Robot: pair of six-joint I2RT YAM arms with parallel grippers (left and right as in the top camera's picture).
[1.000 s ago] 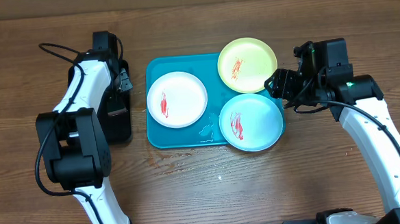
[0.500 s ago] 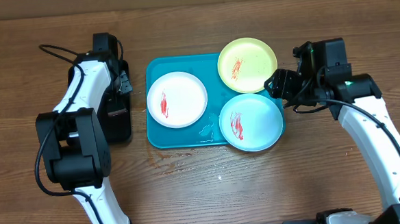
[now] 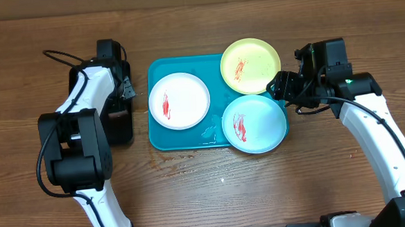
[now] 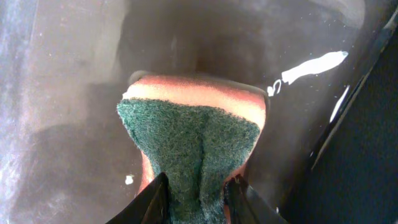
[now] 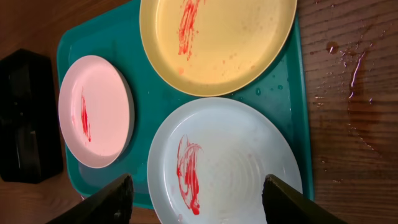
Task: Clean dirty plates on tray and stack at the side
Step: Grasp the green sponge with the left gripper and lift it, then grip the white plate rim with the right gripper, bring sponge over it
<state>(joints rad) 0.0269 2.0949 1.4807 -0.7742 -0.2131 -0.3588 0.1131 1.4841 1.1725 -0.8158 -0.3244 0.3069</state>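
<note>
Within left claw (image 4: 196, 193), sponge (image 4: 193, 134) clamped, dipped into black tray (image 4: 74, 93), ready for scrubbing. Right claw (image 5: 205, 199) spread apart, empty, directly above mint plate (image 5: 236, 162), seemingly poised to steady it. Yellow plate (image 5: 217, 43) ahead, white plate (image 5: 93, 112) off to side; all smeared, on tray (image 5: 115, 43).

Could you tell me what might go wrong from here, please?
The sponge is pinched only at its end by the left hand, so it may slip while scrubbing. The mint plate overhangs the tray rim near the open right hand; a push could tip or slide it.
</note>
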